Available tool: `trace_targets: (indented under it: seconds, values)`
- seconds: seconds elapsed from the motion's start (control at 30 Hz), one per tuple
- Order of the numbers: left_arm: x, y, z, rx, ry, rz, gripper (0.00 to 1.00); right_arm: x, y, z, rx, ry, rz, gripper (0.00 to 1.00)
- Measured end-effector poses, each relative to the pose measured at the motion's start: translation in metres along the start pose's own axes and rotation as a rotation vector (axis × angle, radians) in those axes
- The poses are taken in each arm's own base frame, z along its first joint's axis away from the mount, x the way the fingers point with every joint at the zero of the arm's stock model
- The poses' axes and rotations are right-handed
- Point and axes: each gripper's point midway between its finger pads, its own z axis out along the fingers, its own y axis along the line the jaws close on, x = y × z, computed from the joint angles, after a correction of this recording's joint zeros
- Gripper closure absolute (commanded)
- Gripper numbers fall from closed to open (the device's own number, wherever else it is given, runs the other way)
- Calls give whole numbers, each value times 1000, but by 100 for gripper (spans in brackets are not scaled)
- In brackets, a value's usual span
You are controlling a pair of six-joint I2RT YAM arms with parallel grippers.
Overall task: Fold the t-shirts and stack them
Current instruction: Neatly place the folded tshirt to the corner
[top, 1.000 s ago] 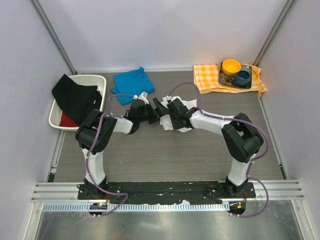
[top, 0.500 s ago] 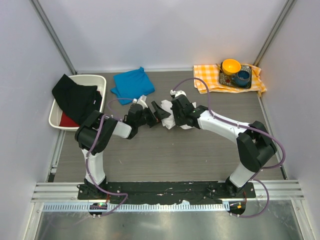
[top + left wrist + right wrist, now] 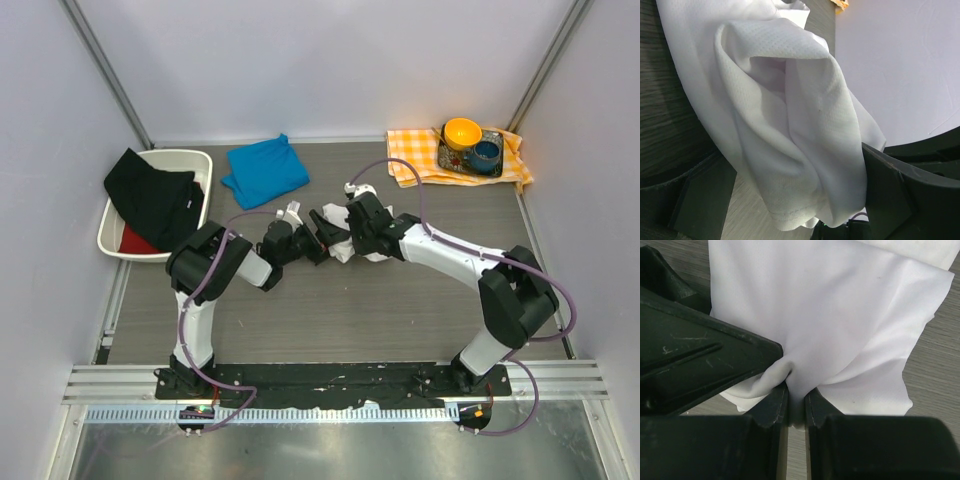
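You have two t-shirts on the grey wood-grain bench [image 3: 330, 320]. The white t-shirt [image 3: 840, 315] is a crumpled, fine-mesh bundle near the middle, between the two arms. The blue t-shirt [image 3: 265, 170] is a soft, roughly square fold lying flat towards 11 o'clock, well apart from the white one.

Your right gripper [image 3: 796, 405] has its jaws pinched together on a fold of the white t-shirt. Your left gripper [image 3: 790, 165] has its jaws spread wide, with loose white fabric hanging between them and not pinched.

At 9 o'clock sits one white plastic bin [image 3: 190, 160], rectangular with rounded corners. It holds one black cloth [image 3: 150, 195] over something red [image 3: 135, 242].

At 1 o'clock lies one orange-and-white checked cloth [image 3: 415, 160], and one patterned tray [image 3: 452, 163] rests on it. The tray carries one orange bowl [image 3: 462, 131] and one blue cup [image 3: 486, 154], just beside each other.
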Motion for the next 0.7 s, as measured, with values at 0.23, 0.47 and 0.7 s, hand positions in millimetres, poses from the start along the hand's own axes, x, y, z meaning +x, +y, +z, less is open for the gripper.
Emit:
trace_targets:
  seconds: [0.23,0.47,0.7]
  values:
    - [1,-2,2,7,1,-18,0,3,-2,-10,-10,-14,3,99]
    - [-3,1,1,-18,-5,-22,0,22,2,-15,-24,7,-16,99]
    - [-5,2,1,-26,0,-35,0,45,8,-15,-34,40,-36,99]
